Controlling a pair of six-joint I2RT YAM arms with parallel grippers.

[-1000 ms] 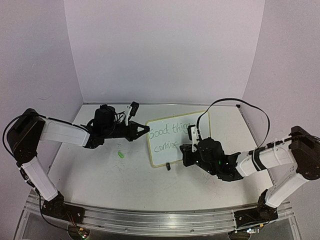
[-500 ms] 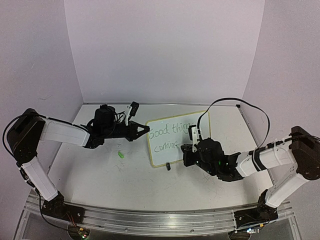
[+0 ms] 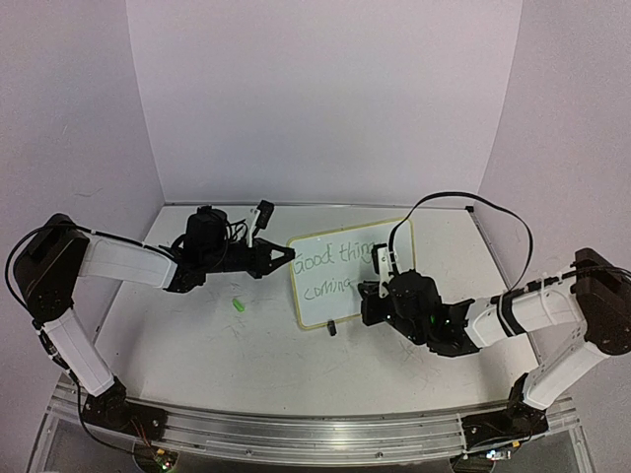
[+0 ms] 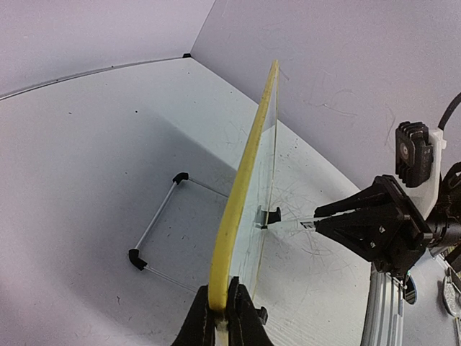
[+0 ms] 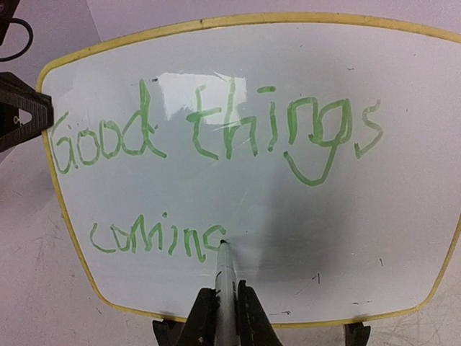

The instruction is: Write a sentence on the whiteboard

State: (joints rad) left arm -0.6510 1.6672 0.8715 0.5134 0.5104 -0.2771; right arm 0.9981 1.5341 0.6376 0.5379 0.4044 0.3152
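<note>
The whiteboard [image 3: 330, 276] is being steadied on the tabletop [image 3: 246, 345] by the left gripper [image 4: 222, 306], jaws clamped on its left rim, while the marker [image 5: 225, 277], being gripped in the shut jaws of the right gripper [image 5: 222, 299], is being pressed at the lower-line end of the sentence [image 5: 229, 133].

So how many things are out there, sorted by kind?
Robot grippers: 2, the left gripper and the right gripper
whiteboard: 1
marker: 1
small green piece, lying loose: 1
Total: 5
</note>
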